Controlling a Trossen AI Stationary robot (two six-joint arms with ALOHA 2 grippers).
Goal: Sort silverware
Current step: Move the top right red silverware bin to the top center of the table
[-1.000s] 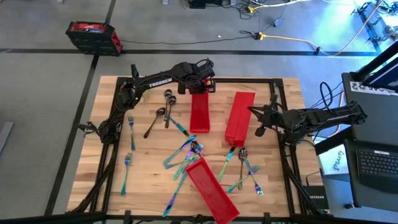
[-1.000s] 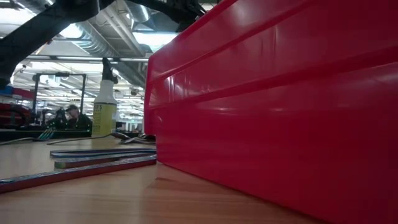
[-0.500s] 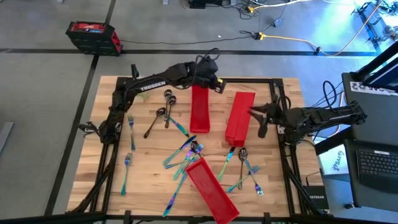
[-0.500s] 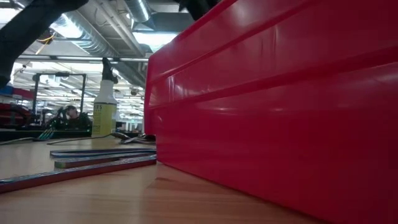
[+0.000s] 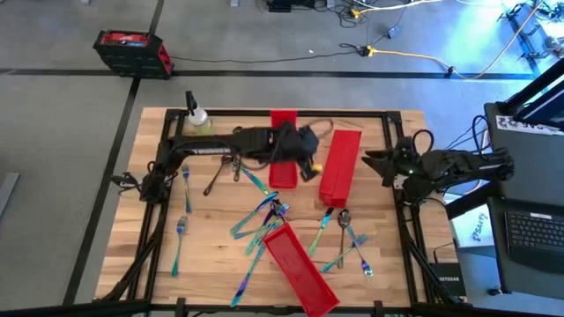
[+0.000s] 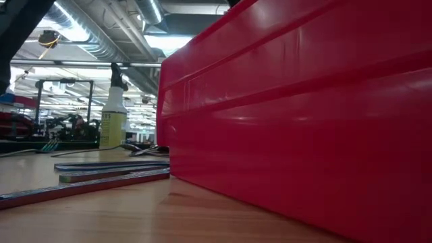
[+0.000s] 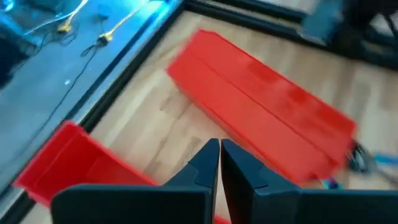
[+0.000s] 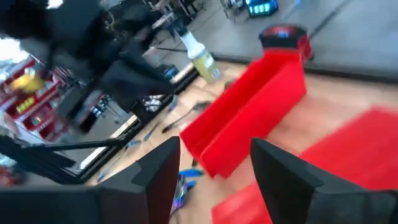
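The silverware lies flat on the wooden table: forks (image 5: pixel 185 187) at the left, dark spoons (image 5: pixel 231 163) by the left arm, a blue-purple heap (image 5: pixel 264 216) in the middle and several pieces (image 5: pixel 345 236) at the right. My left gripper (image 5: pixel 314 167) (image 7: pixel 219 163) hangs shut with nothing in it between the middle red bin (image 5: pixel 282 172) and the right red bin (image 5: pixel 339 165). My right gripper (image 5: pixel 368 158) (image 8: pixel 214 165) stands open with nothing between its fingers, just right of the right bin. No silverware shows in the bins.
A third red bin (image 5: pixel 300 269) lies slantwise near the front edge; its wall (image 6: pixel 304 121) fills most of the low view. A spray bottle (image 5: pixel 196 117) stands at the far left corner. Black frame rails (image 5: pixel 401 189) run along the table's sides.
My left gripper has swung from the far end of the middle bin toward the near and right side, and is now between the two far bins, still shut. My right gripper has opened and drawn back slightly toward the right edge.
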